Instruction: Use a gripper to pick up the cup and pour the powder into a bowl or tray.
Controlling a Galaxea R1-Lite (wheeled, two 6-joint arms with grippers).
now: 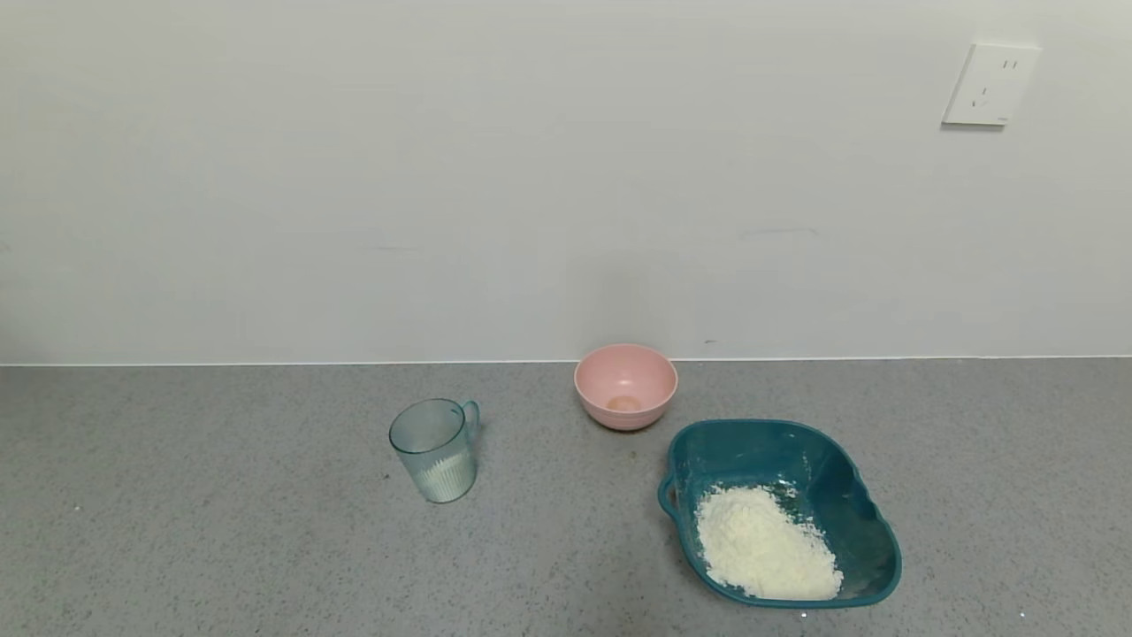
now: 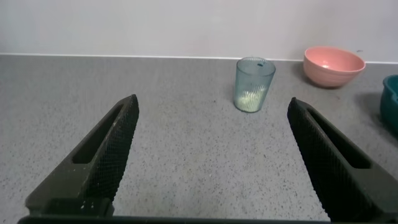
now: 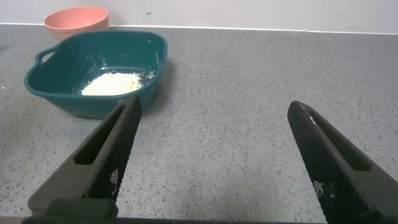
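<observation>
The pale blue-green ribbed cup [image 1: 435,448] stands upright on the grey counter, left of centre, with a little white powder at its bottom; it also shows in the left wrist view [image 2: 254,84]. The dark teal tray [image 1: 849,504] sits at the right front and holds a heap of white powder [image 1: 765,544]; it shows in the right wrist view [image 3: 68,68] too. My left gripper [image 2: 212,109] is open and empty, well short of the cup. My right gripper [image 3: 214,112] is open and empty, beside the tray. Neither gripper shows in the head view.
A small round pink bowl [image 1: 625,385] stands near the wall between cup and tray, also in the left wrist view [image 2: 333,65]. The white wall runs along the counter's back edge, with a socket [image 1: 989,85] at upper right.
</observation>
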